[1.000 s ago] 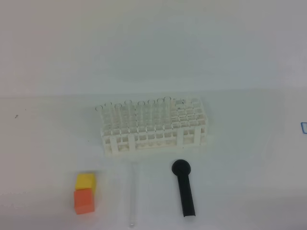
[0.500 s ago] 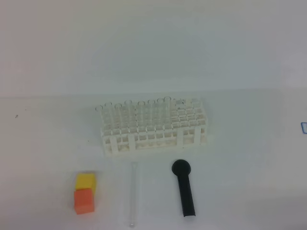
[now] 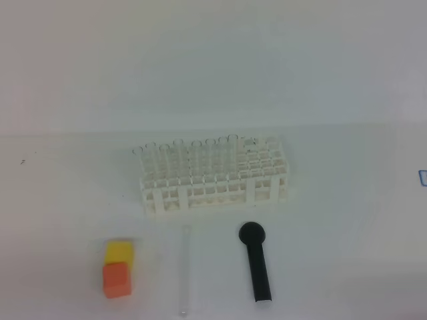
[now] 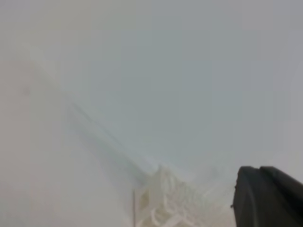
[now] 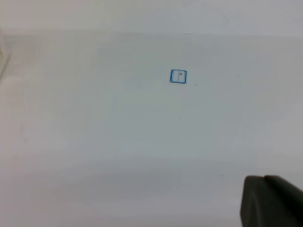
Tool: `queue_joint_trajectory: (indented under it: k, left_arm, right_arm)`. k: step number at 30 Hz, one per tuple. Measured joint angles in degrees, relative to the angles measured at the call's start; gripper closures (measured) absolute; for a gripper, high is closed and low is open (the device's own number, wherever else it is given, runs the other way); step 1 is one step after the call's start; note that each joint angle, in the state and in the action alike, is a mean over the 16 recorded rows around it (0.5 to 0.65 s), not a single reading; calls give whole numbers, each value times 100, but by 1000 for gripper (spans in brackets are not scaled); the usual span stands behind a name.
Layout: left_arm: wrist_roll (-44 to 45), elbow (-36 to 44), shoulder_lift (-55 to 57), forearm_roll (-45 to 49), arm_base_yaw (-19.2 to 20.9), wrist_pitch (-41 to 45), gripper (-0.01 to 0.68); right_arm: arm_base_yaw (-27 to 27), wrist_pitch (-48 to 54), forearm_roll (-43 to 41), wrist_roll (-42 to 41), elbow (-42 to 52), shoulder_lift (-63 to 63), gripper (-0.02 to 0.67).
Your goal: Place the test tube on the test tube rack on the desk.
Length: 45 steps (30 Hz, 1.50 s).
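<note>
The test tube [image 3: 185, 270] lies flat on the desk [image 3: 333, 220], in front of the test tube rack [image 3: 213, 175], with its length running towards the front edge. The white rack stands mid-desk, and several clear tubes stand upright in its left and back rows. Neither gripper shows in the exterior high view. In the left wrist view only one dark finger [image 4: 265, 198] shows at the lower right, with the blurred rack [image 4: 165, 203] ahead of it. The right wrist view shows one dark finger [image 5: 270, 201] over bare desk. Both grippers are shut and nothing is seen in them.
A black round-headed stick tool [image 3: 256, 263] lies right of the tube. A yellow cube [image 3: 119, 252] and an orange cube [image 3: 116, 279] sit to the tube's left. A small blue square mark [image 5: 178, 76] is on the desk at the far right [image 3: 422, 177].
</note>
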Motion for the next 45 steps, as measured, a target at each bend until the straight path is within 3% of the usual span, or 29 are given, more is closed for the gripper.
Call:
queue_joint_trajectory:
  k: [6,10,18,25,35,41,45]
  left_arm:
    - [1279,-950,672,140,-172,939,673]
    - [1660,-1755,1407,375,-430,1595,673]
    - [1301,-3357,3399,1317,-1365,3199,674]
    - [750,-4258,4994,2088,-2146,4326,674]
    - [662,-4503,6426,2338,-2649,4365,653]
    - [615,-4504,6984,2368,-2764,4174,562]
    - [335,-4511,7319,2463,-2958,4027,491]
  right_arm:
    - [0,0,0,0,0,0,650]
    - [0,0,0,0,0,0,650]
    - [0,0,0,0,0,0,650]
    - [0,-176,104,7,10,0,650]
    - [0,-1906,1016,272,-87,0,650]
    - [0,-2743,1645,485,-677,46,650]
    - [0,-2398,1806,447,-1490,321,650]
